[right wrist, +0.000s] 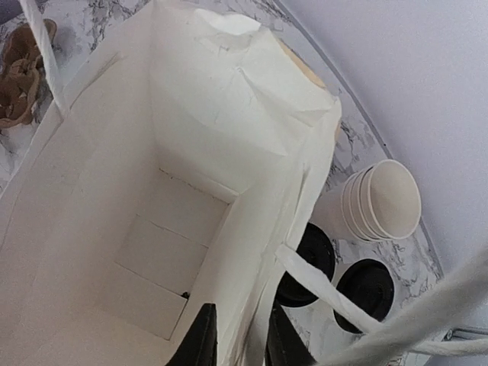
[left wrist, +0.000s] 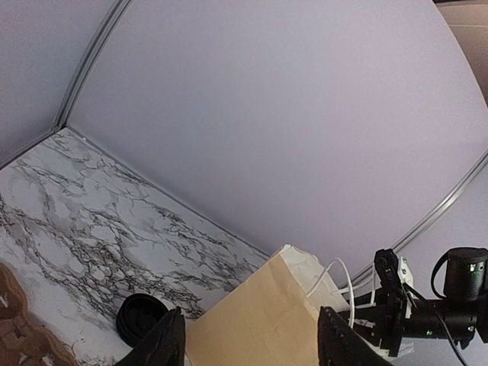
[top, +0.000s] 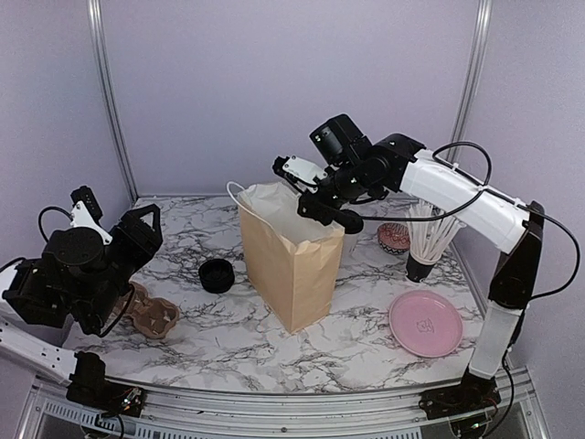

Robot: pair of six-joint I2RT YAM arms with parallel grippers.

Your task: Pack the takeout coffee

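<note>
As right pincer (right wrist: 240,341) pinches bag wall (right wrist: 248,282), takeout coffee (right wrist: 364,284) stands beside.

From above and behind, your top view takes in the whole table (top: 228,338). Your left wrist view looks across from high up and far; your right peers closely into the paper bag (right wrist: 175,229), which all three share.
</note>
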